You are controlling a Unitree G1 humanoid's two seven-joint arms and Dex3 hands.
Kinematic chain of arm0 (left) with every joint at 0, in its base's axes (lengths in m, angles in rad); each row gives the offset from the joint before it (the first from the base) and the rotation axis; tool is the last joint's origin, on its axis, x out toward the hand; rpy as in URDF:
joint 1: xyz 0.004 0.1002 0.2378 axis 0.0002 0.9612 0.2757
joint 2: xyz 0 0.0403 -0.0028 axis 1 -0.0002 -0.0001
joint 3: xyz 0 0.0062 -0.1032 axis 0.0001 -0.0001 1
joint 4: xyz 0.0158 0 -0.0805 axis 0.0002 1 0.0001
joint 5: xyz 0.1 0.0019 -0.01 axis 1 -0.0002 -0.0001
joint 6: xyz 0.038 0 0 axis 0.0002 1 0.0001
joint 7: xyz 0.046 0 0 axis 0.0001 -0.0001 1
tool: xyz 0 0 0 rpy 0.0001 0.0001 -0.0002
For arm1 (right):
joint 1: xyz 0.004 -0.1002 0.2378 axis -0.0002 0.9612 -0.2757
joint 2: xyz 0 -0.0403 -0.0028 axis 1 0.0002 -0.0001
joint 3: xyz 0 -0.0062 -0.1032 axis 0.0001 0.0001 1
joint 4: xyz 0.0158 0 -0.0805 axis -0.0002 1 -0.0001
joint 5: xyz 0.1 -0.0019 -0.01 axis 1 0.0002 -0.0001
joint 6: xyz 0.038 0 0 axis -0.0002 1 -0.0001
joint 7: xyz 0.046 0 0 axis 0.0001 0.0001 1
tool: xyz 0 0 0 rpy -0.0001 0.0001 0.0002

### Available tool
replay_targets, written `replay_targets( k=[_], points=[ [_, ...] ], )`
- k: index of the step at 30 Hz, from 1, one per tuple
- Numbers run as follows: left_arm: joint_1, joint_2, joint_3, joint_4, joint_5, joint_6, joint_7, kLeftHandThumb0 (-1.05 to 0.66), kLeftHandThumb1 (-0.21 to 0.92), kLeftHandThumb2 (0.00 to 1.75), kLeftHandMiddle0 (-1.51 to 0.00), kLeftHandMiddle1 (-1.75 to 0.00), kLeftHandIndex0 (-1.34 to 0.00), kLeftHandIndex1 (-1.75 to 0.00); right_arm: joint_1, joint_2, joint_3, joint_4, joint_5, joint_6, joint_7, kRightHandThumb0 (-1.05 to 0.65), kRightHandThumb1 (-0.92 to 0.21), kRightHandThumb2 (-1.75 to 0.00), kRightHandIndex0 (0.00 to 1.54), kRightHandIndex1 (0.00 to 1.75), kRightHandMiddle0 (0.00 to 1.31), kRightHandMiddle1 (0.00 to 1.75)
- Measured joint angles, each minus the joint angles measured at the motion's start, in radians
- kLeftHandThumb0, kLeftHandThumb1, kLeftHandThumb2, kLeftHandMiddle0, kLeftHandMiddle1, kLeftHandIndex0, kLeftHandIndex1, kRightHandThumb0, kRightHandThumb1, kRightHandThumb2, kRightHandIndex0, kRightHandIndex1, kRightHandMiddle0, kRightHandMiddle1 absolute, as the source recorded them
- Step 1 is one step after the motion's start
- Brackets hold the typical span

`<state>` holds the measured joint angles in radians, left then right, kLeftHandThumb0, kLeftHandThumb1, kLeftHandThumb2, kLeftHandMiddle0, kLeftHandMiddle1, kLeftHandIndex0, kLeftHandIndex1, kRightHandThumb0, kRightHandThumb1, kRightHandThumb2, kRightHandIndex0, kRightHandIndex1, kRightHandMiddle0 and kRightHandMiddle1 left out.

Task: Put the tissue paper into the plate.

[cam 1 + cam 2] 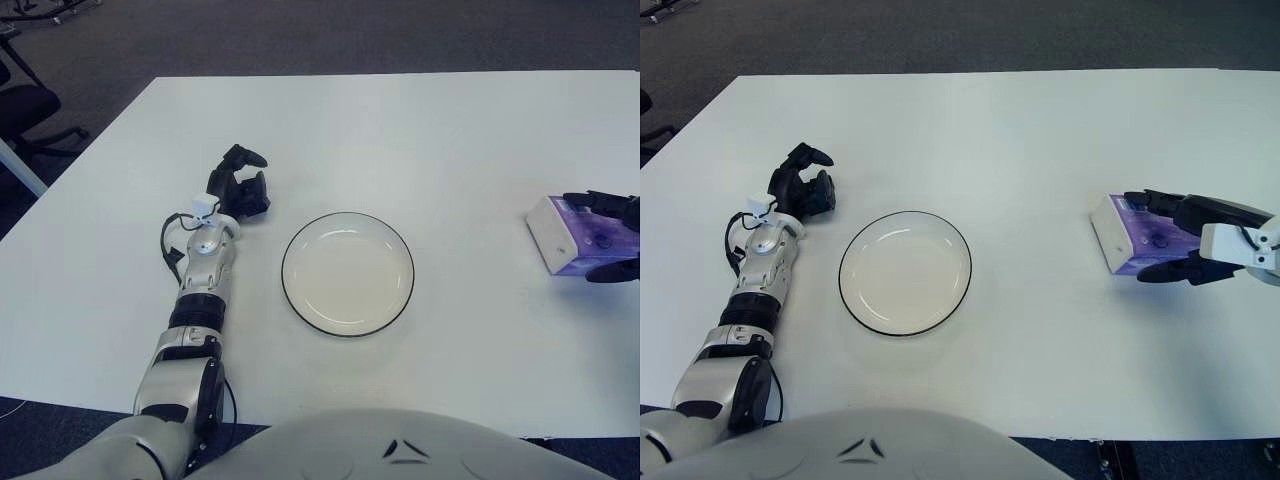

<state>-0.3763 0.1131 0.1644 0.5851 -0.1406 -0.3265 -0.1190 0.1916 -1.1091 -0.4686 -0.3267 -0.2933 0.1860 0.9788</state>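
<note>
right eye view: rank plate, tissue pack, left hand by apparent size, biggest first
1. plate, clearly the largest.
2. tissue pack, partly covered by the right hand, whose fingers bracket it, so its full extent is unsure.
3. left hand, idle to the plate's left; looks close to the pack in size, so their order is uncertain.
</note>
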Motion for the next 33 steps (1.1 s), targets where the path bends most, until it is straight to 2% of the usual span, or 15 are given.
replay_targets(
  k=[8, 10, 15, 21, 33],
  points=[
    [0.0, 0.0, 0.0, -0.001, -0.001, 0.001, 0.0, -0.46, 0.37, 1.25, -1.28, -1.75, -0.57, -1.75, -0.037, -0.023, 0.044, 0.033, 0.001, 0.013, -0.01, -1.03, -0.91, -0.1, 0.0, 0.0, 0.0, 0.0],
    [0.0, 0.0, 0.0, -0.001, -0.001, 0.001, 0.0, -0.46, 0.37, 1.24, -1.28, -1.75, -0.57, -1.75, -0.04, -0.017, 0.059, 0.035, -0.014, 0.003, -0.046, -1.02, -0.91, -0.09, 0.0, 0.0, 0.0, 0.0],
    [0.0, 0.001, 0.0, -0.001, 0.0, 0.001, 0.0, -0.46, 0.38, 1.24, -1.29, -1.75, -0.57, -1.75, -0.042, 0.035, 0.106, 0.061, -0.098, -0.059, -0.215, -1.02, -0.9, -0.08, 0.0, 0.0, 0.0, 0.0],
    [0.0, 0.0, 0.0, -0.001, 0.0, 0.001, 0.0, -0.46, 0.38, 1.24, -1.29, -1.75, -0.57, -1.75, -0.037, 0.061, 0.128, 0.095, -0.133, -0.099, -0.298, -1.0, -0.89, -0.07, 0.0, 0.0, 0.0, 0.0],
    [0.0, 0.0, 0.003, -0.001, -0.002, 0.001, 0.0, -0.46, 0.37, 1.25, -1.29, -1.75, -0.57, -1.75, -0.04, 0.061, 0.15, 0.156, -0.148, -0.162, -0.344, -0.97, -0.86, -0.04, 0.0, 0.0, 0.0, 0.0]
  ],
)
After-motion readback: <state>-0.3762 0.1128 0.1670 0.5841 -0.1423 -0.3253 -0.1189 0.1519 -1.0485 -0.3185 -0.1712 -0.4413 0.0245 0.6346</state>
